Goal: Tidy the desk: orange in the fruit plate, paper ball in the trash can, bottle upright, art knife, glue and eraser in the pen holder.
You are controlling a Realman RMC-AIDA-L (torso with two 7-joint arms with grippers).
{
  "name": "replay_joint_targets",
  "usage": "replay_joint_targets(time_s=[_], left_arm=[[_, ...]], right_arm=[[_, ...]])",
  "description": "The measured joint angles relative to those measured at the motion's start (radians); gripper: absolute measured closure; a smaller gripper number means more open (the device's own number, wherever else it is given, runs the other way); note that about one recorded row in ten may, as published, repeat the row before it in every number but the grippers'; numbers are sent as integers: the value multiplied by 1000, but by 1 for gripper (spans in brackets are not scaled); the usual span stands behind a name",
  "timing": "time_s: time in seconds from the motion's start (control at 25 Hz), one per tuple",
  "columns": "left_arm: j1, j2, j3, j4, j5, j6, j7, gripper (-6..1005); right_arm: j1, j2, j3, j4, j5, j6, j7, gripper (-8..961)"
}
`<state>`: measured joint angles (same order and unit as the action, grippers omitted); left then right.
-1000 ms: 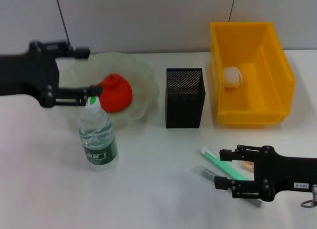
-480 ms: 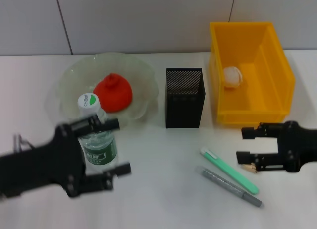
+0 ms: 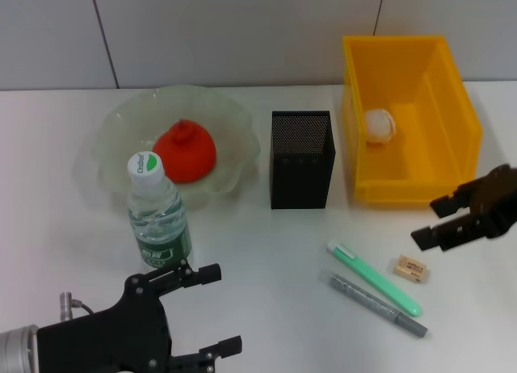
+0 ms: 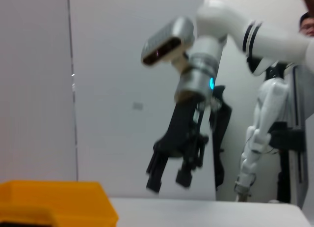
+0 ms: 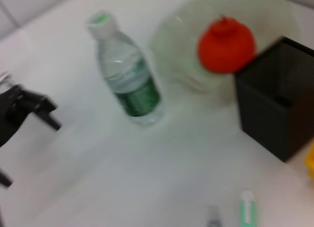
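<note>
The orange (image 3: 184,151) lies in the glass fruit plate (image 3: 234,127). The water bottle (image 3: 157,215) stands upright in front of the plate. The paper ball (image 3: 380,124) lies in the yellow bin (image 3: 452,106). The green art knife (image 3: 373,278), the grey glue stick (image 3: 377,303) and the eraser (image 3: 410,268) lie on the table, front right of the black mesh pen holder (image 3: 301,159). My left gripper (image 3: 228,307) is open and empty at the front left, below the bottle. My right gripper (image 3: 426,220) is open and empty at the right edge, just above the eraser.
The right wrist view shows the bottle (image 5: 127,77), the orange (image 5: 225,44), the pen holder (image 5: 277,104) and the tip of the art knife (image 5: 247,207). The left wrist view shows my right gripper (image 4: 168,184) above the table and a corner of the bin (image 4: 54,202).
My left arm swung from the plate down to the front left, leaving the bottle upright. My right gripper drew back to the right, off the knife and glue, uncovering the eraser.
</note>
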<state>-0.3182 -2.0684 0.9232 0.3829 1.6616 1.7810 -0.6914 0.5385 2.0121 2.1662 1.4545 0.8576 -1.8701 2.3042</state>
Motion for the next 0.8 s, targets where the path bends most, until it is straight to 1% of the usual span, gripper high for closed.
replay_joint_targets(time_s=[0.04,0.08,0.12,0.16,0.2,0.24,0.28,0.32,0.36,0.4,0.52,0.56,0.6,0.72,0.76,0.8], left_arm=[[0,0,0,-10,0,-12,5,191],[1,-1,0,-13,0,-17,5,191],[1,-1,0,-17,0,-21,6,191],[1,-1,1,-22,0,-29,6,191],[1,-1,1,-22,0,-29,6,191],[1,-1,5,-23,0,-36,7,191],[0,-1,8,-23,0,-41,7,191],[-1,-1,12,-25,0,-46,7,191],[-4,-1,17,-29,0,-56,7,191],[-4,-1,17,-29,0,-56,7,191],[-7,-1,22,-30,0,-63,7,191],[-8,0,23,-30,0,-63,8,191],[-8,0,23,-30,0,-63,8,191],[-8,1,23,-30,0,-64,8,191],[-8,1,24,-30,0,-66,8,191],[-8,1,24,-30,0,-66,8,191]], right_arm=[[41,0,-19,37,-64,-22,121,216],[41,0,-19,37,-64,-22,121,217],[60,0,-38,46,-89,-29,177,217],[90,-2,-83,53,-126,-28,269,218],[90,-2,-83,53,-126,-28,269,218],[111,1,-134,53,-162,-12,340,219],[111,1,-134,53,-162,-12,340,219],[117,6,-159,53,-178,-3,362,220],[127,20,-220,48,-210,29,407,220],[127,20,-220,48,-210,29,407,222],[144,37,-321,34,-265,90,467,226],[154,47,-382,21,-309,132,503,228],[154,47,-382,21,-309,132,503,230],[174,60,-451,-16,-356,189,542,238],[192,63,-485,-55,-361,222,562,240],[192,63,-485,-55,-361,222,562,242]])
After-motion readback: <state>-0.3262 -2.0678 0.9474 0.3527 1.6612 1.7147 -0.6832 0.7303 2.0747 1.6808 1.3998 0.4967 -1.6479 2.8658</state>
